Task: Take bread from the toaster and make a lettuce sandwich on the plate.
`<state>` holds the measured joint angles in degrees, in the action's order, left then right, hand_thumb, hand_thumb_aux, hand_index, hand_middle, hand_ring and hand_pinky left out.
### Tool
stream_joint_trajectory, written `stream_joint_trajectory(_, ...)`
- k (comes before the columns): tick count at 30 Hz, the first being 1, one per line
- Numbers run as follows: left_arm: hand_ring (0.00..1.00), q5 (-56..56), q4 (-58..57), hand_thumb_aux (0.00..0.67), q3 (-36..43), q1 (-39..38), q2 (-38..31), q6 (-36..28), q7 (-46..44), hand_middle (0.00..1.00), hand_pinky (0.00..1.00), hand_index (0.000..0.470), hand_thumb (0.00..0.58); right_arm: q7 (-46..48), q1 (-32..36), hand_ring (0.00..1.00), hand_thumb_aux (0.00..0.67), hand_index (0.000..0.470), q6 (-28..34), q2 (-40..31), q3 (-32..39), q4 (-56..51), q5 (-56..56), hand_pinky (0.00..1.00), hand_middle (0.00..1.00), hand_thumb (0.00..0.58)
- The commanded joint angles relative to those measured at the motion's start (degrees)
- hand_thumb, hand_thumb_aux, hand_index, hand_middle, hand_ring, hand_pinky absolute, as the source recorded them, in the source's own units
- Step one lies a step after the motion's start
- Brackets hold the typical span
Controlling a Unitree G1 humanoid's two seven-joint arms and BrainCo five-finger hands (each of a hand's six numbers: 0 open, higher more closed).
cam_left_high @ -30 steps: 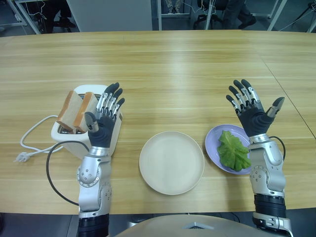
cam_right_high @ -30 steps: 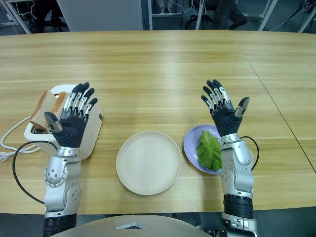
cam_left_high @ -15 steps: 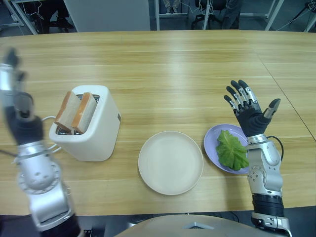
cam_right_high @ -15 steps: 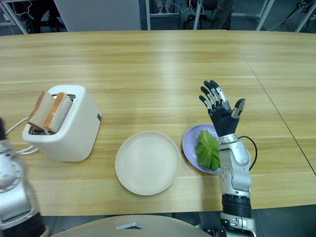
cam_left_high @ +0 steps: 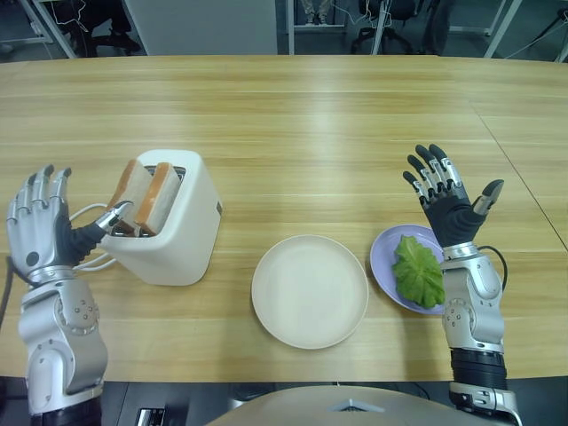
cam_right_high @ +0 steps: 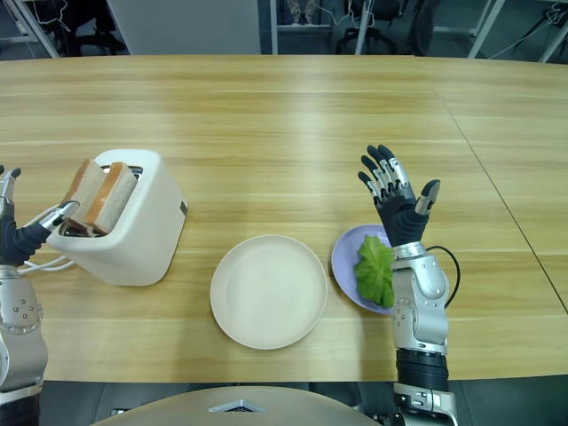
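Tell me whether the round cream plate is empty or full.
Empty: the round cream plate shows only its bare surface, with no bread or lettuce on it.

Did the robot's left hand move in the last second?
Yes. The left hand went from in front of the toaster to its left side, fingers open.
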<state>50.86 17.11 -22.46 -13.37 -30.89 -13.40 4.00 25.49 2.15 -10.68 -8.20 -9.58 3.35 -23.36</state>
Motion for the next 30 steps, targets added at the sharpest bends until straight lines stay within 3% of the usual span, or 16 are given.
stream_joint_trajectory(1, 0.0, 1.51, -3.58, 0.0, 2.88, 1.19, -1.48, -2.34, -2.16, 0.0, 0.0, 0.0, 0.0, -0.09, -0.23, 0.0, 0.0, 0.0, 0.08, 0.08, -0.24, -0.52, -0.25, 0.0, 0.0, 0.0)
stream_joint_trajectory(14, 0.0, 3.64, -9.8, 0.0, 8.29, 5.95, -5.39, -6.7, -2.82, 0.0, 0.0, 0.0, 0.0, 0.04, -0.71, 0.0, 0.0, 0.0, 0.56, 0.03, -0.14, 0.56, -0.71, 0.0, 0.0, 0.0)
stream_joint_trajectory(15, 0.0, 3.47, -10.05, 0.034, 8.72, 6.31, -5.5, -6.78, -2.97, 0.0, 0.0, 0.023, 0.058, 0.05, -0.76, 0.0, 0.0, 0.0, 0.61, 0.02, -0.11, 0.68, -0.74, 0.0, 0.0, 0.0)
stream_joint_trajectory(16, 0.0, 3.18, -10.55, 0.034, 9.23, 6.85, -5.52, -6.81, -3.06, 0.0, 0.0, 0.023, 0.058, 0.05, -0.8, 0.0, 0.0, 0.0, 0.66, 0.01, -0.08, 0.81, -0.76, 0.0, 0.0, 0.0)
stream_joint_trajectory(17, 0.0, 2.83, -10.93, 0.105, 9.61, 7.27, -5.54, -6.77, -3.07, 0.0, 0.0, 0.072, 0.168, 0.04, -0.85, 0.0, 0.0, 0.0, 0.7, 0.0, -0.05, 0.93, -0.79, 0.0, 0.0, 0.0)
stream_joint_trajectory(18, 0.0, 2.16, -11.27, 0.105, 9.96, 7.75, -5.51, -6.55, -3.2, 0.0, 0.0, 0.072, 0.168, 0.02, -0.96, 0.0, 0.0, 0.0, 0.73, 0.0, -0.01, 1.13, -0.79, 0.0, 0.0, 0.0)
stream_joint_trajectory(19, 0.0, 1.22, -11.48, 0.349, 10.26, 8.24, -5.35, -6.03, -3.32, 0.0, 0.0, 0.24, 0.447, 0.0, -1.09, 0.0, 0.0, 0.0, 0.76, 0.01, 0.03, 1.35, -0.8, 0.0, 0.0, 0.0)
stream_joint_trajectory(21, 0.0, -2.28, -11.19, 0.37, 10.59, 9.38, -4.12, -4.4, -3.9, 0.0, 0.0, 0.254, 0.464, -0.04, -1.32, 0.0, 0.0, 0.0, 0.76, 0.03, 0.11, 1.74, -0.79, 0.0, 0.0, 0.0)
stream_joint_trajectory(22, 0.0, -4.82, -10.81, 0.528, 10.59, 9.78, -3.19, -3.39, -4.39, 0.0, 0.0, 0.363, 0.554, -0.04, -1.37, 0.0, 0.0, 0.0, 0.76, 0.02, 0.16, 1.86, -0.79, 0.0, 0.0, 0.0)
stream_joint_trajectory(24, 0.0, -9.88, -9.53, 0.67, 10.14, 10.6, -1.03, -1.02, -4.68, 0.0, 0.0, 0.46, 0.58, -0.05, -1.48, 0.0, 0.0, 0.0, 0.73, -0.01, 0.23, 2.08, -0.75, 0.0, 0.0, 0.0)
stream_joint_trajectory(30, 0.0, -19.25, -8.13, 0.67, 8.09, 11.58, 2.06, 4.31, -3.88, 0.0, 0.0, 0.46, 0.58, -0.19, -1.96, 0.0, 0.0, 0.0, 0.41, -0.1, 0.68, 2.88, 0.03, 0.0, 0.0, 0.0)
